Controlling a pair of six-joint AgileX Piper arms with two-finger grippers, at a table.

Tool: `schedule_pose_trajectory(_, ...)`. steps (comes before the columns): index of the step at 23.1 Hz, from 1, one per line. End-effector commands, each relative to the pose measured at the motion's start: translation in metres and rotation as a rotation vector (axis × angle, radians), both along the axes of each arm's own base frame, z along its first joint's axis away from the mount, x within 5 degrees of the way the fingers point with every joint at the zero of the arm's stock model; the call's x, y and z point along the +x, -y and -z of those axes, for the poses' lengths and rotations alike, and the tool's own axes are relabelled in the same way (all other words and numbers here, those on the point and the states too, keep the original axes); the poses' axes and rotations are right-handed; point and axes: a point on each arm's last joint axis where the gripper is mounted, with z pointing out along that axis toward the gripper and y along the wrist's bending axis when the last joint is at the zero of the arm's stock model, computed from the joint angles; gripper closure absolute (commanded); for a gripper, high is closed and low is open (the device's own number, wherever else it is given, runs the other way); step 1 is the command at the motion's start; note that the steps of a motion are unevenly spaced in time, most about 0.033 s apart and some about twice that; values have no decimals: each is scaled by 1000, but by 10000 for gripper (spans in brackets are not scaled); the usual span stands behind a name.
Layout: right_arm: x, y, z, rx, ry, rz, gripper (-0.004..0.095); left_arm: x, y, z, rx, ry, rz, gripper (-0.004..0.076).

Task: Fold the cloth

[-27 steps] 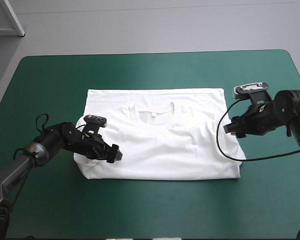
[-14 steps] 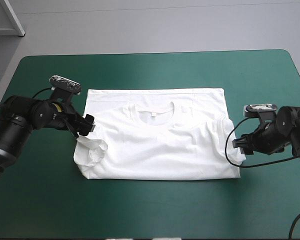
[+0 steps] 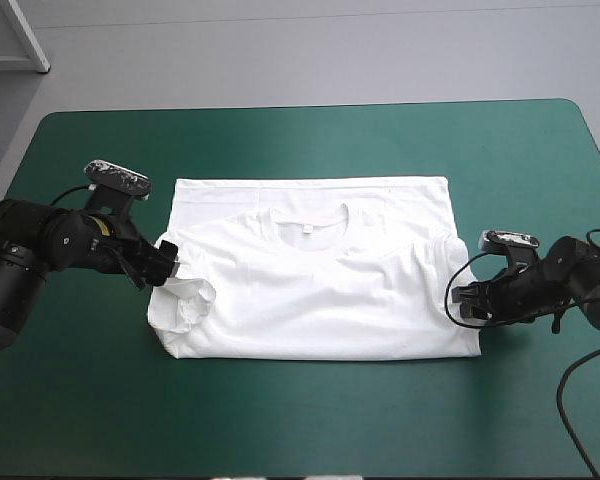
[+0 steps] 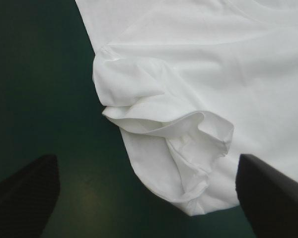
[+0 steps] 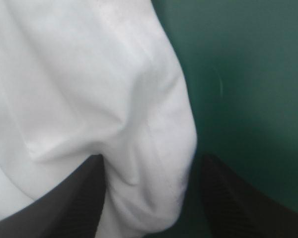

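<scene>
And here's the T-shirt (image 3: 320, 290), white, lying flat in the middle of the teal-green cover (image 3: 300, 430), collar toward the far side, hem just beyond it, a fold along the near side, its body squared into a wide rectangle. Over at the T-shirt's left edge sits the left gripper (image 3: 166, 262), held well above the cloth about halfway down that side. From its own wrist camera the two black fingers (image 4: 25, 196) stand wide apart, nothing clamped between them. Just ahead of them is the left sleeve (image 4: 159, 124), rumpled and curled over on itself, its cuff gaping in a loose loop on top of the T-shirt's left side. Now to the T-shirt's right edge: the right gripper (image 3: 462, 300) is down low, near the near-right corner. Its wrist view shows its fingers (image 5: 74, 203) apart as well, one over the cloth and one over the bare cover, with a soft rounded fold of the T-shirt's edge bulging up between them, straddled but not pinched.
</scene>
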Motion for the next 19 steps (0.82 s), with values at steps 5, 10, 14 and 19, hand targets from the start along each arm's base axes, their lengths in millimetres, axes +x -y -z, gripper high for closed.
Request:
schedule_pose_trajectory(5, 15, 0, -4, 36, 103, 32, 724, -5, -1, -18, -29, 86, -11, 66)
schedule_pose_trajectory(10, 14, 0, -5, 41, 102, 32, 909, -4, -1, -18, -30, 90, -10, 75)
schedule_pose_trajectory(14, 7, -2, -22, 55, 159, 41, 923, -4, -1, -18, -30, 90, -10, 76)
schedule_pose_trajectory(19, -10, -15, -48, 82, 220, -13, 923, -4, -1, -19, -33, 103, -10, 76)
